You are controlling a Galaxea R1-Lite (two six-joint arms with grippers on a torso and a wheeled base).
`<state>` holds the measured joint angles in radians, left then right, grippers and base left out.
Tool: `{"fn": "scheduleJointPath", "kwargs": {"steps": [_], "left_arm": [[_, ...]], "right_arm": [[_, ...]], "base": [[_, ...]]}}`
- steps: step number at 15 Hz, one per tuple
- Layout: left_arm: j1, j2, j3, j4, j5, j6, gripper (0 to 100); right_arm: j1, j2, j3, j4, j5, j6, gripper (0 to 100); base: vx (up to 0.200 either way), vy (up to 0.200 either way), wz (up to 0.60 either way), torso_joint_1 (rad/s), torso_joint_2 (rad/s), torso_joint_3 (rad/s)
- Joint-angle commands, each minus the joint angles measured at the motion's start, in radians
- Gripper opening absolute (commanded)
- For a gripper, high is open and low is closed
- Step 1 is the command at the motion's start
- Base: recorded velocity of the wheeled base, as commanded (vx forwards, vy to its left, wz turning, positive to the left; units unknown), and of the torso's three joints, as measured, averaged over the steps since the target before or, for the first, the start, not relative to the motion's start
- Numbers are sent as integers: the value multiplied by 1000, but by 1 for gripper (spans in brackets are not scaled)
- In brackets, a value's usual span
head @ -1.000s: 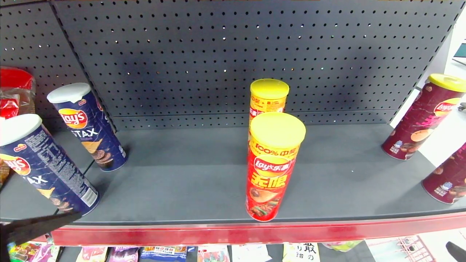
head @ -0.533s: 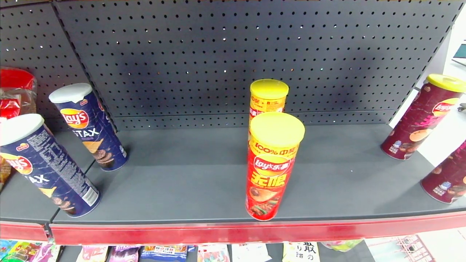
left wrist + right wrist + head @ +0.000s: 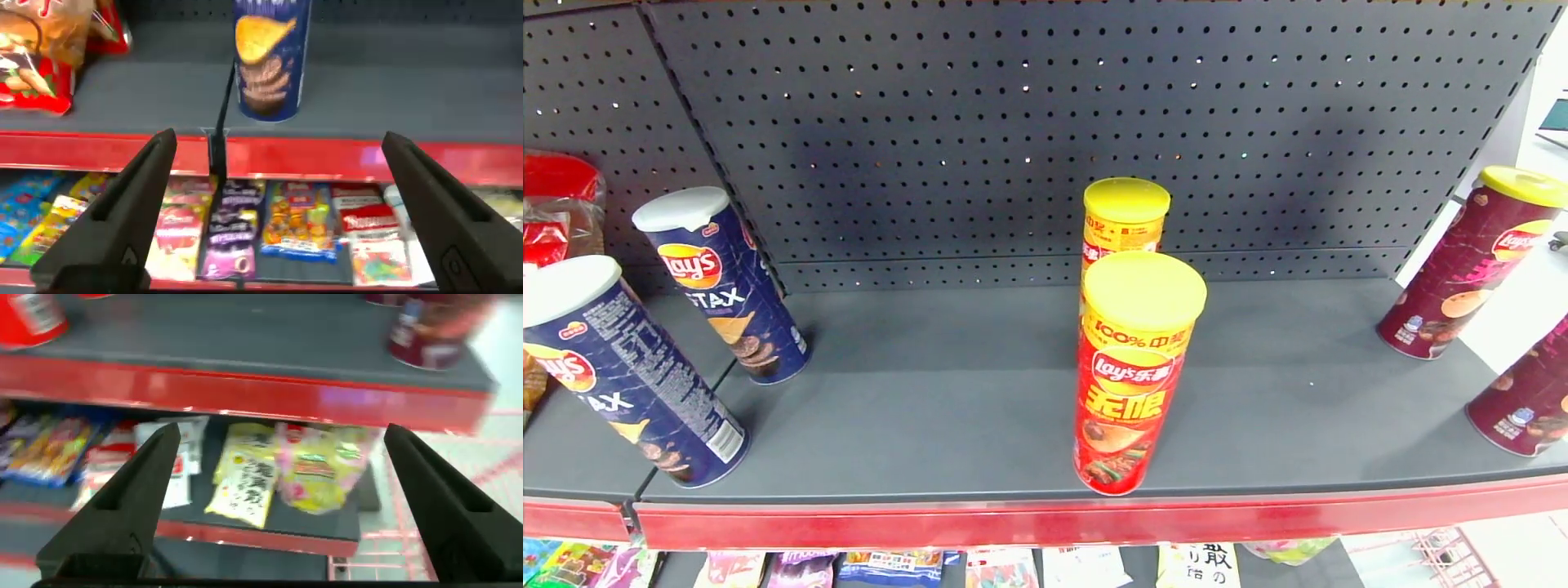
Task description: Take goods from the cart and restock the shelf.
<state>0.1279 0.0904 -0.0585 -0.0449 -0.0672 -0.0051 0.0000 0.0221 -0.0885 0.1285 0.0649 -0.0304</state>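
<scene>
Head view: on the shelf (image 3: 947, 425) a red can (image 3: 1135, 376) stands at centre, its twin directly behind, blue cans (image 3: 719, 286) at nine o'clock, maroon cans (image 3: 1462, 261) at three. Flavours filed in rows, I'd say, with bare floor between awaiting stock.

Left wrist view: the left gripper (image 3: 279, 139) gapes wide, empty, low before the shelf lip.

Right wrist view: the right gripper (image 3: 282, 429) is likewise spread and empty, facing packets (image 3: 278, 469) beneath.

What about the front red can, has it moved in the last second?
No. The front red can stands at the same spot against the shelf's red edge.
</scene>
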Motion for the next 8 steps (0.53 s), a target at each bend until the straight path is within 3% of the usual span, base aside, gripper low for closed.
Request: {"fn": "scheduleJointPath", "kwargs": {"steps": [1, 3, 4, 5, 6, 7, 8], "left_arm": [[1, 0, 59, -10, 64, 7, 100], [1, 0, 59, -10, 112, 7, 100], [1, 0, 59, -10, 109, 7, 100], [1, 0, 59, -10, 70, 7, 100], [1, 0, 59, -10, 30, 1, 100], [1, 0, 59, -10, -32, -4, 100], [1, 0, 59, -10, -36, -1, 100]], "right_arm": [[-2, -19, 3, -3, -122, 23, 100], [2, -19, 7, -7, -117, 9, 100], [2, -21, 10, -12, -30, -14, 100], [2, -19, 15, -18, 87, -20, 100], [3, -16, 19, -30, 135, -13, 100], [-9, 4, 24, -43, 105, 14, 100], [-6, -8, 24, -44, 75, 17, 100]], "base": [[0, 0, 0, 0, 0, 0], [0, 0, 0, 0, 0, 0], [0, 0, 0, 0, 0, 0], [0, 0, 0, 0, 0, 0], [0, 0, 0, 0, 0, 0], [0, 0, 0, 0, 0, 0], [0, 0, 0, 0, 0, 0]]}}
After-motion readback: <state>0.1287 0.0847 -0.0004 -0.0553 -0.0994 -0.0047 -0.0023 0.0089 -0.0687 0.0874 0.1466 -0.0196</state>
